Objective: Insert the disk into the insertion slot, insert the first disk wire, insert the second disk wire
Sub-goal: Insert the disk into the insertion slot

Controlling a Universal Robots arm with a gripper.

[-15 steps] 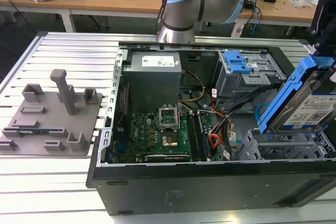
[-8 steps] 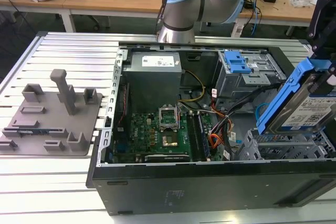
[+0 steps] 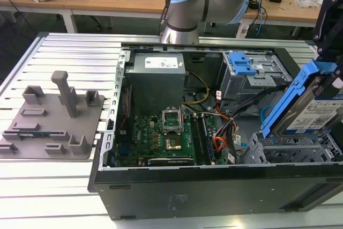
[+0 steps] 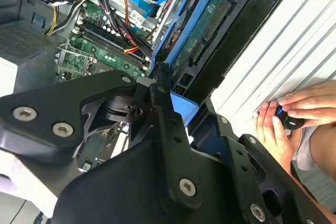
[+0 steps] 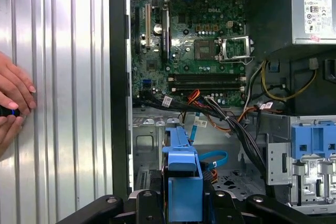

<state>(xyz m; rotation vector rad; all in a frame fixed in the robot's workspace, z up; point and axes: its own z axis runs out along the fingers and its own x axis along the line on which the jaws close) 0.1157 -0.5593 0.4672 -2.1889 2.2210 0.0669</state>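
Here the jaws grip the tilted, white-labelled disk [image 3: 316, 115].

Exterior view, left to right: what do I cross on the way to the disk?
Grey jig → motherboard → blue clip → disk, tilted at the exterior view's right.
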